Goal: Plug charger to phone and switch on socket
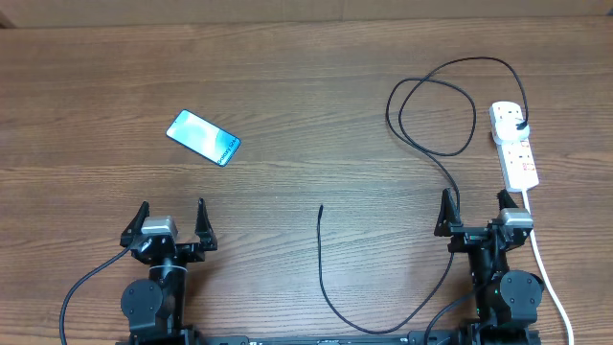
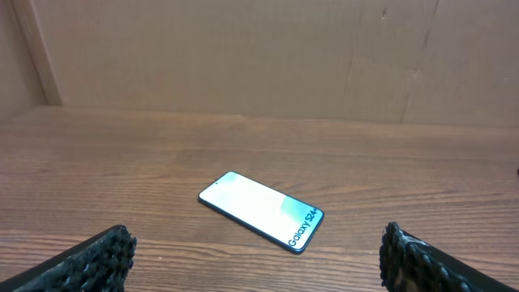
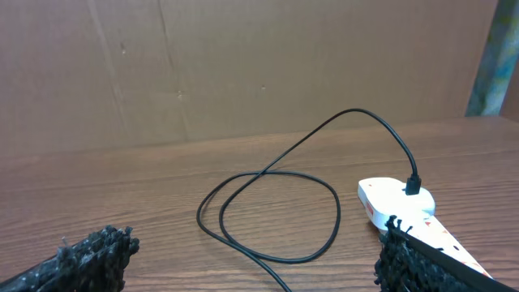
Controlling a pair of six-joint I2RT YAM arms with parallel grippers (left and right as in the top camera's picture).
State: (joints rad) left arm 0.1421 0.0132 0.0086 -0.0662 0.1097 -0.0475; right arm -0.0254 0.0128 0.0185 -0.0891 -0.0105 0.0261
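Note:
The phone [image 1: 203, 137] lies flat on the table at the far left, its cyan screen lit; it also shows in the left wrist view [image 2: 261, 211], ahead of the fingers. The black charger cable [image 1: 436, 110] loops at the right, its plug [image 1: 520, 126] sits in the white socket strip [image 1: 515, 146], and its free tip [image 1: 321, 207] rests mid-table. In the right wrist view the cable loop [image 3: 276, 211] and the socket [image 3: 397, 201] lie ahead. My left gripper [image 1: 173, 221] is open and empty at the front left. My right gripper [image 1: 476, 205] is open and empty at the front right.
The socket's white lead [image 1: 548, 278] runs down the right side past the right arm. A cardboard wall [image 2: 259, 57] stands behind the table. The charger cable curves along the front edge [image 1: 383, 326] between the arms.

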